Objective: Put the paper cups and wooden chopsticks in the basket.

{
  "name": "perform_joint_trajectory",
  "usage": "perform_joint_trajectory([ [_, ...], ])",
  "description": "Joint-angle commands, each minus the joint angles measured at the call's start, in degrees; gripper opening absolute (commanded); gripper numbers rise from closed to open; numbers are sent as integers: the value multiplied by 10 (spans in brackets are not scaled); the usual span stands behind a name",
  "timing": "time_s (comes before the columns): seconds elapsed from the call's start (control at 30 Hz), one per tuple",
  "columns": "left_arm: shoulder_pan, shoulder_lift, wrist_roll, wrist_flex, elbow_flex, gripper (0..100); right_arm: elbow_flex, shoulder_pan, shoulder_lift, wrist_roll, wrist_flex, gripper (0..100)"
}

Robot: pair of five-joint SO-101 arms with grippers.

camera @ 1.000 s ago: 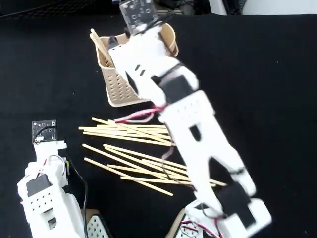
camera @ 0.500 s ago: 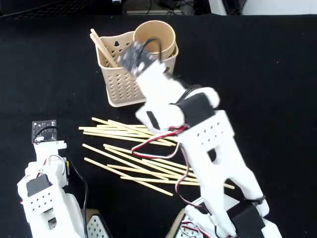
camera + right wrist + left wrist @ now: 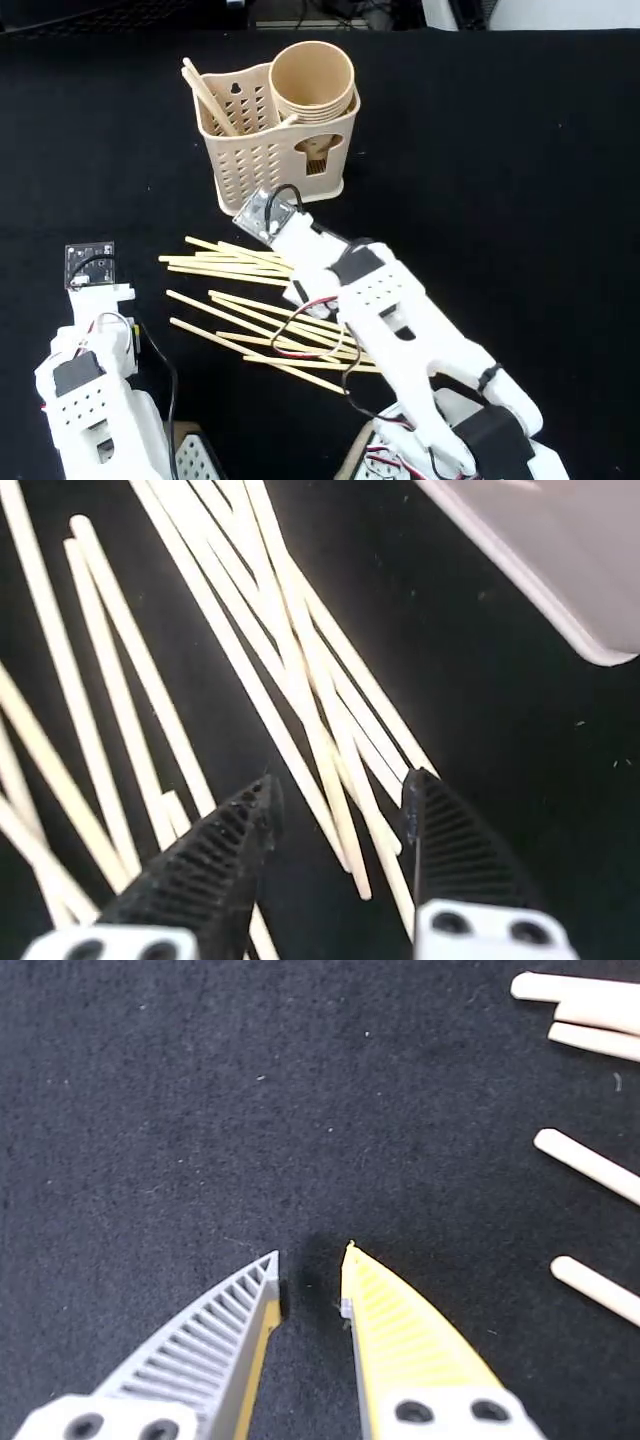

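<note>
Over the scattered wooden chopsticks (image 3: 285, 640), the right gripper (image 3: 340, 780) hangs with its jaws spread, gripping nothing. Just beyond it stands the basket (image 3: 262, 165), with stacked paper cups (image 3: 312, 75) and a few sticks inside. The left gripper (image 3: 312, 1252), jaws slightly parted and empty, sits above the black table (image 3: 200, 1090) beside the pile's ends.

Black end effector (image 3: 343, 780), fingers apart, over crossed wooden chopsticks (image 3: 285, 645); pale corner, perhaps the basket (image 3: 560, 560), beyond.
</note>
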Motion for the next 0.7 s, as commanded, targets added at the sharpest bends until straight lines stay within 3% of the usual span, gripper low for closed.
perform_joint_trajectory([
  [0.0, 6, -11, -2, -8, -4, 116, 0, -1, 31, 7, -33, 214],
  [0.33, 5, -11, -2, -8, -4, 116, -41, -1, 155, 6, -68, 210],
  [0.53, 5, -11, -2, -9, -4, 116, -22, 2, 126, 3, -64, 14],
  [0.67, 5, -11, -2, -10, -4, 116, 10, 1, 75, 3, -62, 13],
])
